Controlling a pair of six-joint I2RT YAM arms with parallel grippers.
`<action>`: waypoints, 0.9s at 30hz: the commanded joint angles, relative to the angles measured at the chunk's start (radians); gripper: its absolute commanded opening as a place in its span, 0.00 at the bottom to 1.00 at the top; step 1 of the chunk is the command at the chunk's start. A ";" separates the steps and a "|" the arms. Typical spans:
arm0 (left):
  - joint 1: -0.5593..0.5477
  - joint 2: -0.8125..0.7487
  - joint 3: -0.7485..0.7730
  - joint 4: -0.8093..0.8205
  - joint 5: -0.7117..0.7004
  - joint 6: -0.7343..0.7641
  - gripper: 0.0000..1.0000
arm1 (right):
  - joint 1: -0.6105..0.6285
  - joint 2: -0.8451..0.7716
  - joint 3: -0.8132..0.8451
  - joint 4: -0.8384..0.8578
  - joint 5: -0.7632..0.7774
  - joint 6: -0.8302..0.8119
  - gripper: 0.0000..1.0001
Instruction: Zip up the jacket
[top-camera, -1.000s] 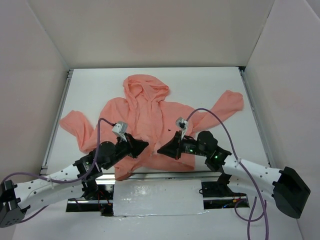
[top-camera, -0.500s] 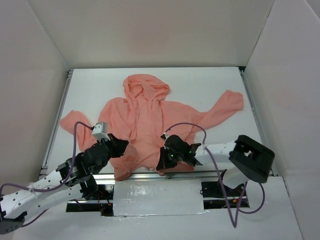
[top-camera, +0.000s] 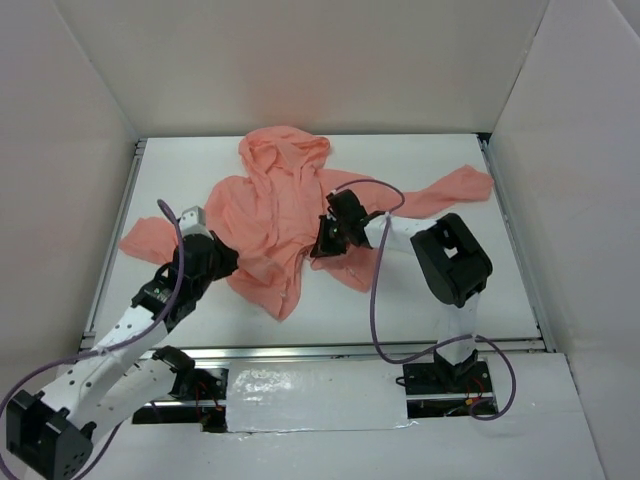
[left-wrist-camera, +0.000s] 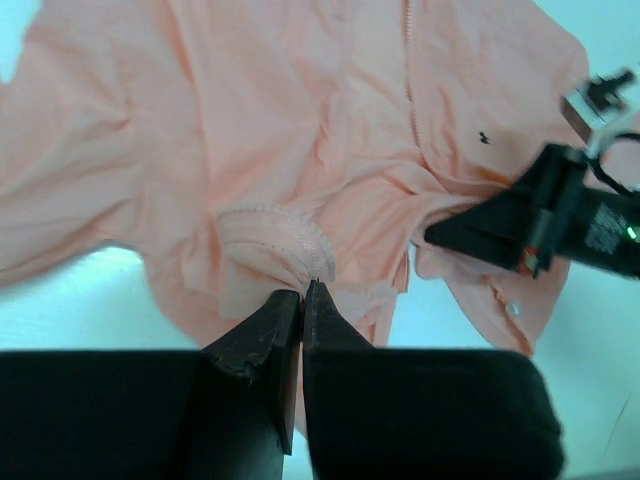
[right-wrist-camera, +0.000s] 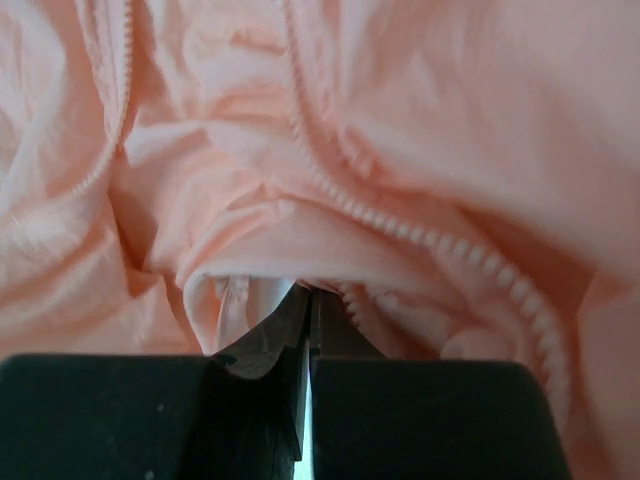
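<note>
I have the jacket (top-camera: 275, 215) bunched up mid-table (top-camera: 420, 290), my left hand (left-wrist-camera: 303, 292) pinching its bottom hem and my right hand (right-wrist-camera: 306, 300) pinching fabric beside the zipper (right-wrist-camera: 400, 227), whose two rows of teeth lie apart there, so I judge the zipping not yet begun.

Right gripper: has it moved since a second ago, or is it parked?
Yes. The right gripper has moved away from the table's near rail toward the back wall, shut on the jacket and pulling its hem off that edge.
</note>
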 joint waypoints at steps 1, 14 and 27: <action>0.119 0.085 0.088 0.107 0.237 0.110 0.00 | -0.014 -0.014 0.079 -0.141 -0.039 -0.194 0.00; 0.107 0.142 0.145 0.026 0.461 0.222 0.00 | 0.147 -0.346 -0.306 -0.113 -0.308 -0.314 0.00; 0.029 0.154 0.164 -0.031 0.424 0.231 0.00 | 0.283 -0.432 -0.264 -0.297 0.109 -0.268 0.53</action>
